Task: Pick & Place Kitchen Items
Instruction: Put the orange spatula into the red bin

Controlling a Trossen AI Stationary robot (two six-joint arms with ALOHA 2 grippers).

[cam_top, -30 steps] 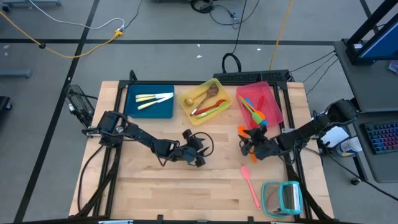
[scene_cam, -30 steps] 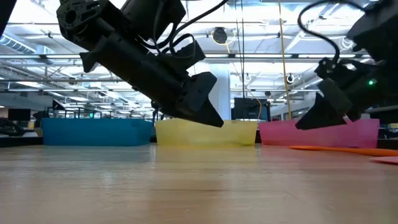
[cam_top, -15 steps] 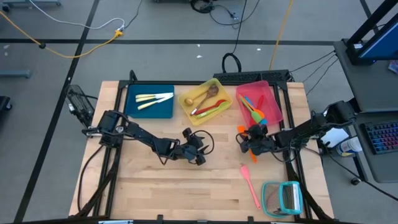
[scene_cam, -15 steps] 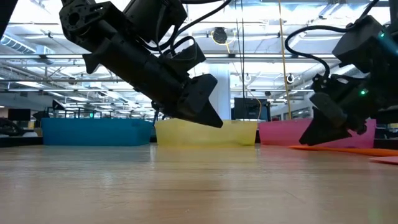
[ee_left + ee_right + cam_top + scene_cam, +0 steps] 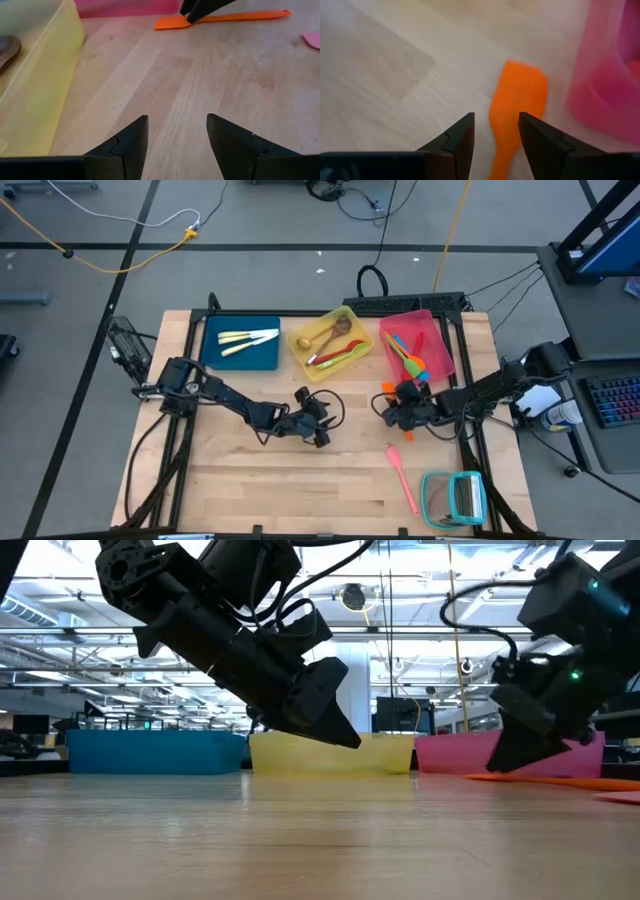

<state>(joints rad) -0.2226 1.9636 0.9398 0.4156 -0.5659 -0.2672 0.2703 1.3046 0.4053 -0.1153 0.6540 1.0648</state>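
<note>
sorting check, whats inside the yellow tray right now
In the yellow tray lie a brown wooden spoon, a red utensil and a green one. Whether anything lies beneath them cannot be seen.

Orange spatula only partly seen

The orange spatula [image 5: 518, 95] is blurred beyond the right gripper [image 5: 496, 131], its handle showing between that gripper's dark fingers [image 5: 543, 140] and running out of view.

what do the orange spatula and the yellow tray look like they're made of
Orange spatula: probably silicone or soft plastic, judging by its uniform matte orange surface, flat blade and lack of grain or shine. Yellow tray: likely thin plastic, since its wall is translucent, smooth and slightly glossy, and a wooden spoon inside shows over its rim.
</note>
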